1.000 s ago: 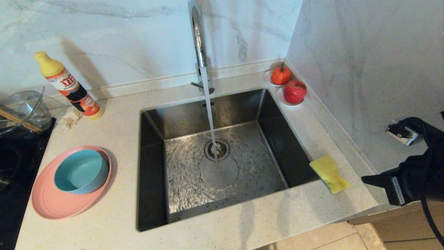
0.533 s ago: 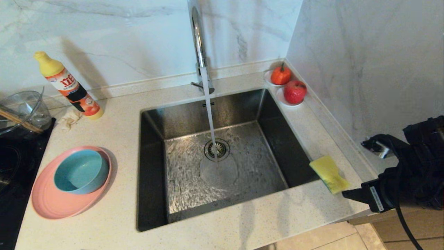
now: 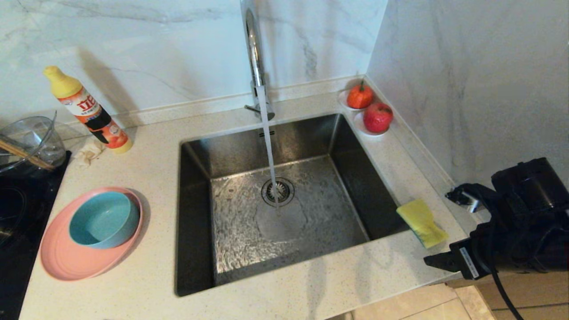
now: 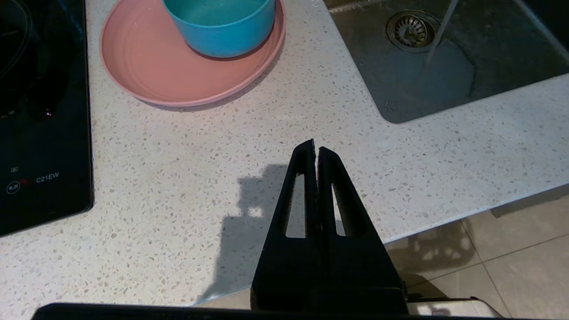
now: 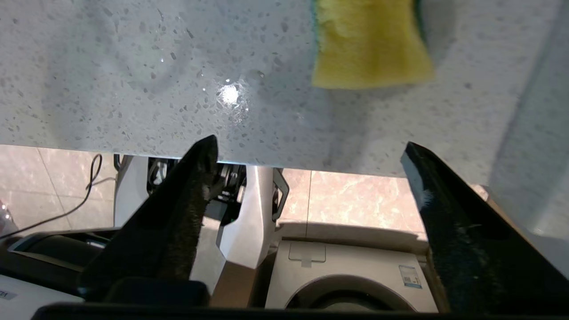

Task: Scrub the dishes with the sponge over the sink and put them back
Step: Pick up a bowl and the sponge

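The yellow sponge (image 3: 421, 222) lies on the counter just right of the sink (image 3: 195, 178), near the front corner. My right gripper (image 3: 439, 228) hovers at that corner with its jaws wide open and nothing between them. In the right wrist view the sponge (image 5: 369, 49) lies a short way ahead of the right gripper (image 5: 309, 144). The teal bowl (image 3: 104, 218) sits in the pink plate (image 3: 66, 262) on the counter left of the sink. My left gripper (image 4: 314, 149) is shut and empty above the front counter edge, with the plate (image 4: 155, 66) and bowl (image 4: 222, 26) beyond it.
Water runs from the tall faucet (image 3: 253, 53) onto the drain (image 3: 278, 191). A detergent bottle (image 3: 89, 111), a glass bowl (image 3: 31, 142) and a black cooktop (image 3: 13, 213) stand at the left. Two saucers with red fruit (image 3: 378, 118) sit at the back right, by the marble side wall (image 3: 466, 89).
My right arm has moved in from the right edge toward the sponge, and its jaws have gone from shut to wide open. The left arm has not moved.
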### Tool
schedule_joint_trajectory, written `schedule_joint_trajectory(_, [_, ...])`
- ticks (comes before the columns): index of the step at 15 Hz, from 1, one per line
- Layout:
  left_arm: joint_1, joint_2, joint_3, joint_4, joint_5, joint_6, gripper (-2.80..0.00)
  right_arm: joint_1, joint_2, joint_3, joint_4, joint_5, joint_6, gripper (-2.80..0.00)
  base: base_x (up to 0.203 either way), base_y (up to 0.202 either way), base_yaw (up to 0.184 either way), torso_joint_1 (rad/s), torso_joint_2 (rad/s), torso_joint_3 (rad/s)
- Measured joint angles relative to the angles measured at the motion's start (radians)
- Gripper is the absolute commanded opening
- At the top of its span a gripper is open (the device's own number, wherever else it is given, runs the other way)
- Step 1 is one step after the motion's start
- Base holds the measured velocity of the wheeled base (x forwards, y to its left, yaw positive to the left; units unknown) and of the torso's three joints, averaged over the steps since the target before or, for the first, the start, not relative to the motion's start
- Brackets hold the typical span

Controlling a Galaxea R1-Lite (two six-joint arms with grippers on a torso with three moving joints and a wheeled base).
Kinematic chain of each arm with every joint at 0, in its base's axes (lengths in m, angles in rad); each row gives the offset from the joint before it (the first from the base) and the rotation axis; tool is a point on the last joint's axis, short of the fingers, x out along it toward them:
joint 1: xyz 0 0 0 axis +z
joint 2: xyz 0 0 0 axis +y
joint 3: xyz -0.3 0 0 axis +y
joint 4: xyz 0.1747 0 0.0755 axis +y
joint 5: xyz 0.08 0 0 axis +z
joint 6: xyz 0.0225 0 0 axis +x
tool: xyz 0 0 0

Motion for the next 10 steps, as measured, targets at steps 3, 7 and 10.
schedule_joint_trajectory(3, [0.000, 0.000, 0.000, 0.000, 0.000, 0.000, -2.80, 0.002, 0.042, -0.004, -0.008, 0.000, 0.004, 0.00, 0.000, 0.000, 0.000, 0.000, 0.00, 0.000])
schedule_joint_trajectory(7, [0.000, 0.000, 0.000, 0.000, 0.000, 0.001, -2.80, 0.002, 0.087, -0.001, -0.095, -0.001, -0.003, 0.00, 0.000, 0.000, 0.000, 0.000, 0.00, 0.000])
schedule_joint_trajectory(10, [0.000, 0.000, 0.000, 0.000, 0.000, 0.001, -2.80, 0.001, 0.113, -0.007, -0.102, -0.005, -0.003, 0.00, 0.000, 0.000, 0.000, 0.000, 0.00, 0.000])
